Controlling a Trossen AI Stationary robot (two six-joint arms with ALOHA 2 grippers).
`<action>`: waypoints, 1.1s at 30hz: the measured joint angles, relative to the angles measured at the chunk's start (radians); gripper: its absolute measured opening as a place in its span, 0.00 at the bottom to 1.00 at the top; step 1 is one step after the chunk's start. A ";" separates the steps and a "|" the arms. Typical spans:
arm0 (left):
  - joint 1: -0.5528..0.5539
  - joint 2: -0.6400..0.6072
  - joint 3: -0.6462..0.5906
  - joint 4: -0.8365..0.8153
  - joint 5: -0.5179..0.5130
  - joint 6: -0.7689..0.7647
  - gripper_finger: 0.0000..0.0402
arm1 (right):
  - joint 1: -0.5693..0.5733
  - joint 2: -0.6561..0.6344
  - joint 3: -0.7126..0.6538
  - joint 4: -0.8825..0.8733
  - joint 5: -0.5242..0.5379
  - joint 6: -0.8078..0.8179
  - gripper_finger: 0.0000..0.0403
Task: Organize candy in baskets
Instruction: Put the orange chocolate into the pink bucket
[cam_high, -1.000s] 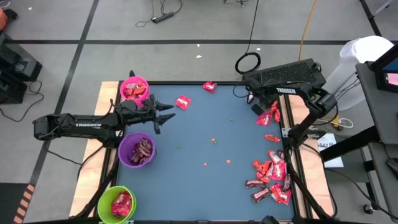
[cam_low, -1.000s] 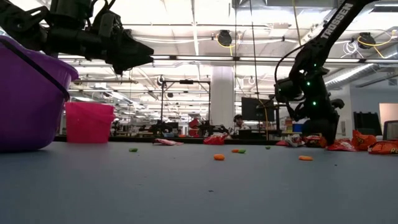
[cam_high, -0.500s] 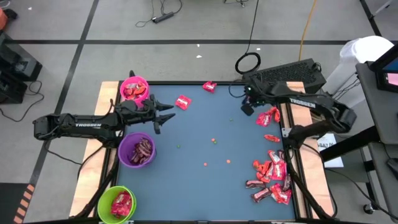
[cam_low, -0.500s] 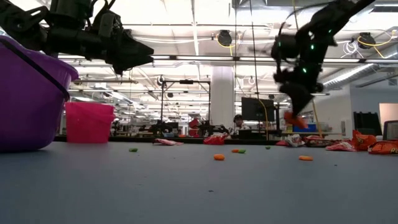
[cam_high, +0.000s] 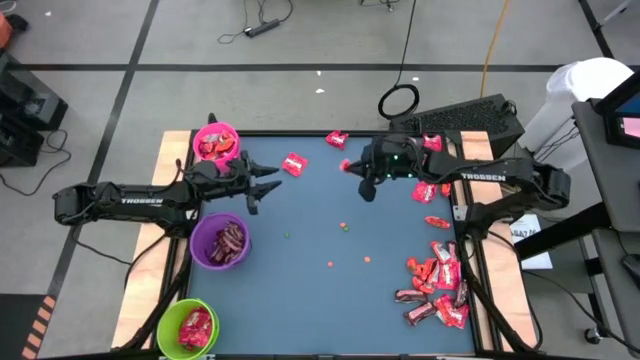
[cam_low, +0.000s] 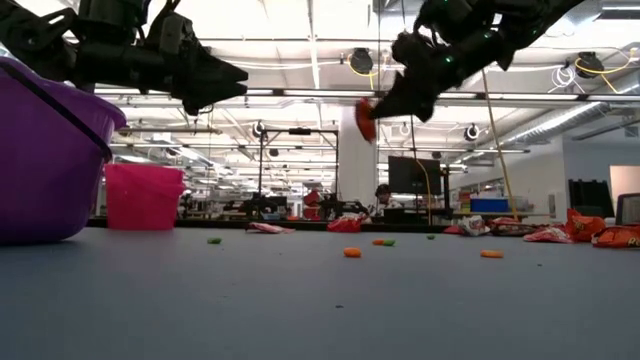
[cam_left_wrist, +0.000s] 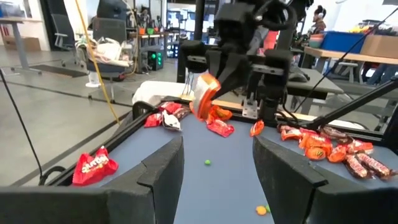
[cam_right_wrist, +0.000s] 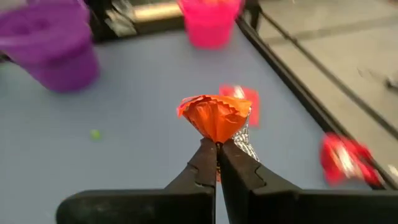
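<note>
Low view: blue table (cam_low: 320, 300), bright workshop behind.

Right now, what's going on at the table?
The right end effector is shut on an orange-red candy, held in the air above the blue table. The left end effector hangs open between the pink basket and purple basket. More candy lies along the right edge.

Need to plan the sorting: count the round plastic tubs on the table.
3, all along the table's left edge: bright pink round plastic tub at the far corner, purple tub midway, lime green tub nearest. None seems hidden.
</note>
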 joint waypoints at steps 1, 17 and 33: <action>-0.003 0.003 0.000 0.002 0.000 0.000 0.49 | 0.013 0.010 0.000 0.039 0.000 0.000 0.00; -0.102 0.285 0.099 0.161 0.002 0.063 0.49 | 0.145 0.212 0.000 0.554 -0.105 -0.011 0.00; -0.163 0.438 0.248 0.177 0.006 0.113 0.48 | 0.211 0.224 0.000 0.637 -0.098 -0.019 0.00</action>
